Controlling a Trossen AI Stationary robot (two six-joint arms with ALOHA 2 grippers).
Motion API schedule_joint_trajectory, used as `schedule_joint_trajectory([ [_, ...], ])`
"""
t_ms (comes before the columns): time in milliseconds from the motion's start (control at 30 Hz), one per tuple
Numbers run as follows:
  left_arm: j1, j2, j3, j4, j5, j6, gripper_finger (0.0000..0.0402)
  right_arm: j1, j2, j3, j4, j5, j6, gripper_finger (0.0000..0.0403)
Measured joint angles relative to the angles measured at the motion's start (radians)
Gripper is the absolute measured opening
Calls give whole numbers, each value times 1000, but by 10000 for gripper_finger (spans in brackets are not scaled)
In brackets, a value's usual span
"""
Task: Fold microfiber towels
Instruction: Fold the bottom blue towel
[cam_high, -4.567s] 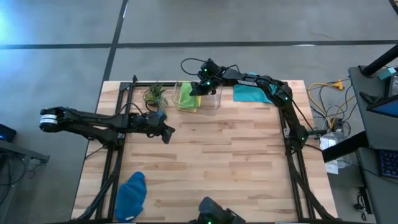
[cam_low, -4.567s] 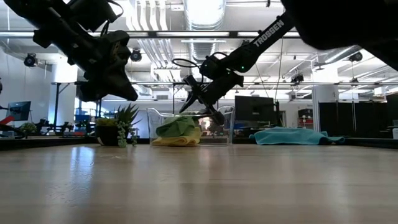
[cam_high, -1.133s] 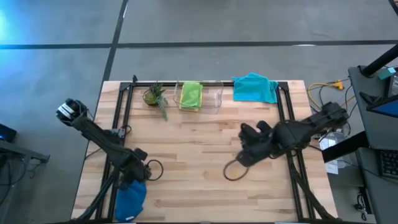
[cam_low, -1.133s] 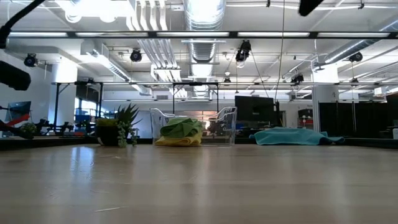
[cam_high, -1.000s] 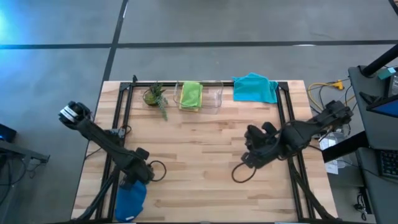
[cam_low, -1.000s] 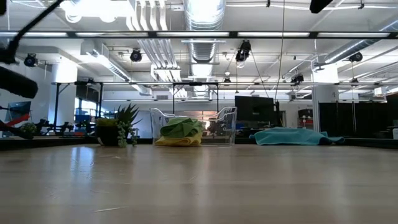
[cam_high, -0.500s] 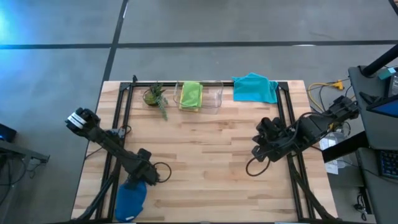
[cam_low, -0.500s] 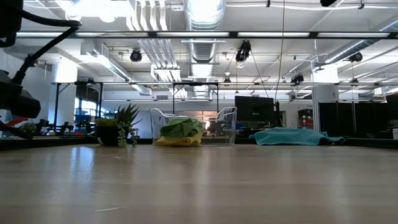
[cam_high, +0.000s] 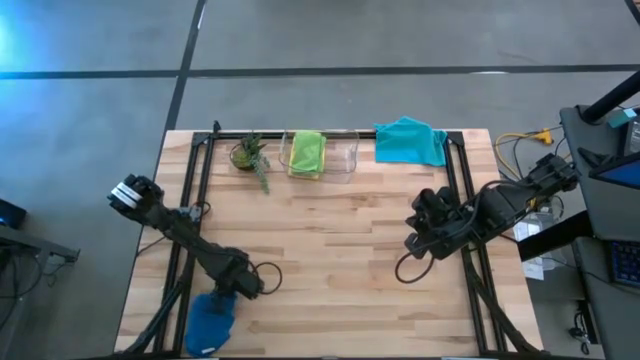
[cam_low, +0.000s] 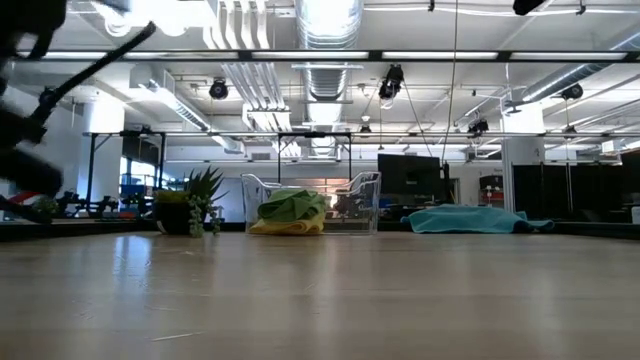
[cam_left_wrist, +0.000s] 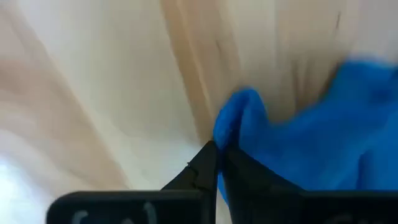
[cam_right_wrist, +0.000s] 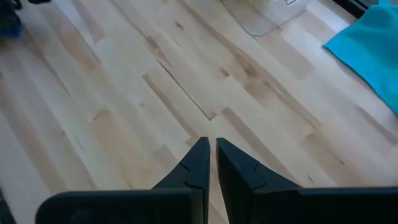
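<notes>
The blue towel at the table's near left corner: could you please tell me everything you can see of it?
The blue towel is a soft, plain cloth, bunched into a rumpled heap rather than spread flat, lying on the wooden table at its front left corner. The left gripper is shut on a raised fold at its edge. Nothing else touches it.

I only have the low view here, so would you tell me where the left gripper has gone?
Observer: The left gripper is at the near left of the table, at the top of the dark blue towel.
Operator: Has it gripped that towel?
Observer: Yes, the left wrist view shows its fingers shut on an edge of the cloth.
Operator: And the right gripper?
Observer: The right gripper hangs shut over bare wood on the right side, holding nothing.
</notes>
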Motion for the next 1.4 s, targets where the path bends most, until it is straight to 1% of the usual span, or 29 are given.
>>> schedule_joint_trajectory([
  [200,152,-164,49,-19,-129,-97,1,4,-1,-28,-3,2,-5,22],
  [367,321,-298,107,0,-230,-126,1,29,-9,-75,4,2,12,22],
  [467,406,-333,150,-8,-246,-122,0,49,-10,-95,4,2,47,22],
  [567,466,-350,196,-4,-270,-125,0,64,-14,-116,36,2,63,22],
  [633,491,-353,240,20,-317,-134,0,73,-15,-132,94,2,37,22],
  [700,510,-354,292,78,-377,-154,0,86,-16,-147,174,2,-16,22],
  [800,541,-354,375,226,-459,-160,0,98,-28,-168,303,8,-91,22],
  [900,572,-335,471,372,-525,-151,0,100,-42,-194,452,57,-158,23],
  [967,587,-312,543,391,-571,-127,0,97,-56,-213,564,90,-205,29],
  [1067,600,-264,657,397,-630,-41,0,78,-73,-233,698,141,-298,51],
  [1167,612,-204,770,400,-651,18,0,61,-74,-235,768,227,-409,87],
  [1400,617,-46,1007,393,-649,92,0,33,-66,-184,793,531,-663,189],
])
